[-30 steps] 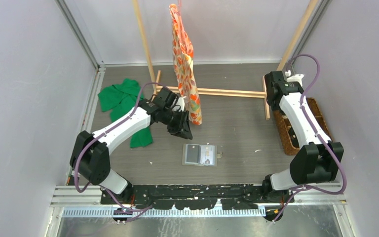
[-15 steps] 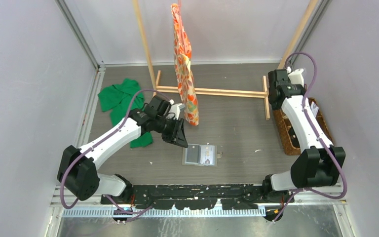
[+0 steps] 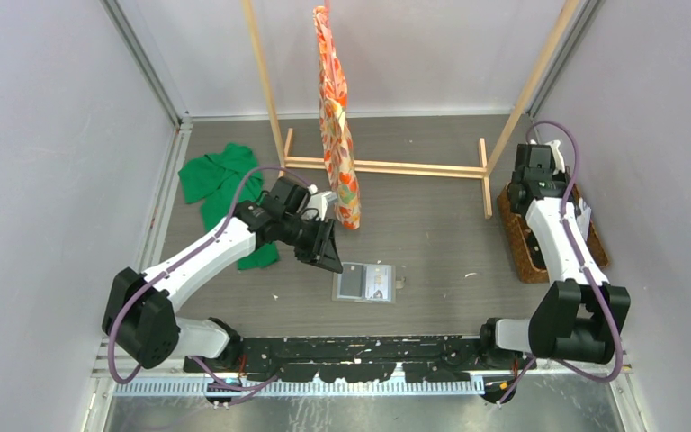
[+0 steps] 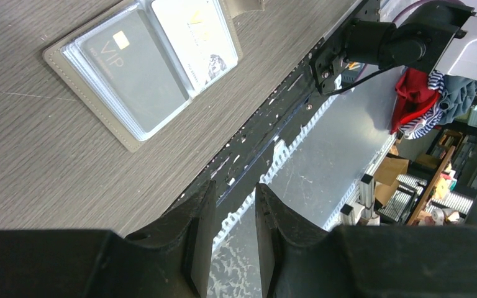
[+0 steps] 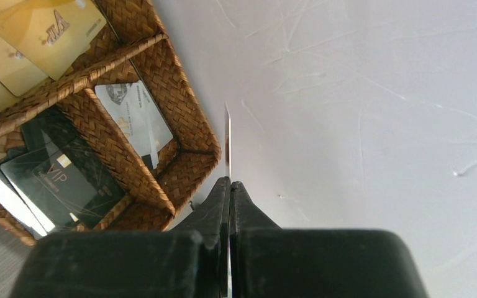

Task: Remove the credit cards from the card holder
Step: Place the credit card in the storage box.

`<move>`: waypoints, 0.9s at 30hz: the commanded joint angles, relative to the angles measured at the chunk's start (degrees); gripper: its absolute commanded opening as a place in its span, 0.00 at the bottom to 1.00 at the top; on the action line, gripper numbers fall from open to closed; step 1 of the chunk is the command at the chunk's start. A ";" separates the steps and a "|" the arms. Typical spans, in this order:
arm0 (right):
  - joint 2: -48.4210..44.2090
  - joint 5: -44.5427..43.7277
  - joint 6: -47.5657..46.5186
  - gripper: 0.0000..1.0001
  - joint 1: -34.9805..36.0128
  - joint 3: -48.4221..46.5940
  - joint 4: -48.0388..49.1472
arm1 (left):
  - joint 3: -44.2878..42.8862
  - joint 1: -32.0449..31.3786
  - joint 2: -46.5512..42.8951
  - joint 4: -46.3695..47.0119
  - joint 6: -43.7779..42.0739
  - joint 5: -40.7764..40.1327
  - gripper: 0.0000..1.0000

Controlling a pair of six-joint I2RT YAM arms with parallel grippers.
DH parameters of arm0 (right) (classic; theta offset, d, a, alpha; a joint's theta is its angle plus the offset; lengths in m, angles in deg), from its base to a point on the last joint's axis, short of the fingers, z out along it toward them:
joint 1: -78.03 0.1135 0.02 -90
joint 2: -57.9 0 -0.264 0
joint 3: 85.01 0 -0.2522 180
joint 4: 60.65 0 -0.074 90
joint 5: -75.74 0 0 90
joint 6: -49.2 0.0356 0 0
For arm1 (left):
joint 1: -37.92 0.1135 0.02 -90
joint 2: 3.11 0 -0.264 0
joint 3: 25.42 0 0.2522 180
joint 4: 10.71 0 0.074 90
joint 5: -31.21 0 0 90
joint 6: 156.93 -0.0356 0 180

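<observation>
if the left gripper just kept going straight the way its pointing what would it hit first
Most likely the bare table close to its black front rail, not the card holder, which lies off to the side of where the left gripper points. Depth is hard to judge.

Pale lilac walls (image 3: 45, 135), grey wood-grain tabletop (image 3: 432, 234), wooden rack (image 3: 396, 168), aluminium corner rails (image 3: 144, 61).
</observation>
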State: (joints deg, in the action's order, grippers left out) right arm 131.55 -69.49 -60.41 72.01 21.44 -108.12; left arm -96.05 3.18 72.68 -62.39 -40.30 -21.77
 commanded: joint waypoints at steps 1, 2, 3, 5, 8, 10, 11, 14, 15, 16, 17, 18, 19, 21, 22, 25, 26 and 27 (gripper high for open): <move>3.02 4.59 -4.05 0.01 -2.60 -1.59 0.85 | -2.33 0.26 1.15 1.83 0.97 3.74 0.31; 3.03 5.39 -4.63 0.01 -3.10 -1.27 2.28 | -2.90 0.21 1.53 1.21 0.79 3.61 0.31; 2.92 6.08 -5.84 0.01 -3.34 -0.65 3.96 | -3.44 0.20 1.78 0.63 0.46 3.26 0.31; 3.28 7.15 -8.48 0.01 -3.55 0.53 6.42 | -4.05 0.22 2.26 0.27 0.35 2.68 0.31; 5.28 10.72 -12.09 0.01 -4.13 0.97 5.93 | -3.98 0.21 2.96 1.38 1.42 2.57 0.31; 6.71 12.87 -13.84 0.01 -4.73 1.46 5.58 | -3.70 0.20 3.09 2.27 2.46 2.20 0.31; 7.10 13.27 -14.37 0.01 -5.16 1.70 6.32 | -3.40 0.20 3.05 2.95 3.06 2.09 0.31; 8.05 16.20 -16.47 0.01 -6.29 1.66 7.03 | -3.46 0.25 3.45 3.83 3.99 2.10 0.31; 9.11 16.40 -17.38 0.00 -6.35 0.91 6.51 | -3.90 0.27 3.65 3.17 3.97 1.82 0.31; 10.44 15.96 -17.69 0.01 -6.41 0.11 6.17 | -4.41 0.28 3.74 2.58 3.82 1.35 0.31; 11.60 15.60 -17.12 0.01 -6.59 -0.94 5.94 | -4.74 0.28 3.55 2.18 3.75 0.88 0.31; 12.72 15.58 -16.27 0.01 -6.74 -1.96 5.30 | -4.83 0.22 3.24 2.06 3.80 0.35 0.31; 13.88 16.15 -15.48 0.01 -6.93 -2.70 4.39 | -4.74 0.20 2.90 2.17 3.98 -0.14 0.31; 15.16 16.30 -14.67 0.01 -6.99 -3.46 3.16 | -4.13 0.26 2.33 2.70 4.55 -0.62 0.32; 15.49 16.16 -14.40 0.01 -7.06 -3.49 3.18 | -3.65 0.21 2.27 3.09 4.81 -0.66 0.32; 15.64 15.72 -14.91 0.01 -7.40 -2.44 4.79 | -2.88 0.22 2.72 3.67 5.50 -0.55 0.31; 15.51 15.12 -15.08 0.01 -7.65 -1.90 6.15 | -2.73 0.20 2.78 4.00 5.80 -0.52 0.31; 15.49 14.44 -15.10 0.01 -7.85 -1.41 7.19 | -2.65 0.21 2.74 4.27 5.92 -0.40 0.31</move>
State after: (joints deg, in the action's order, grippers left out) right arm 148.16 -53.57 -74.97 64.93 20.48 -103.92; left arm -98.25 3.16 76.16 -60.44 -35.67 -22.34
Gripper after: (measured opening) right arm 0.017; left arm 0.315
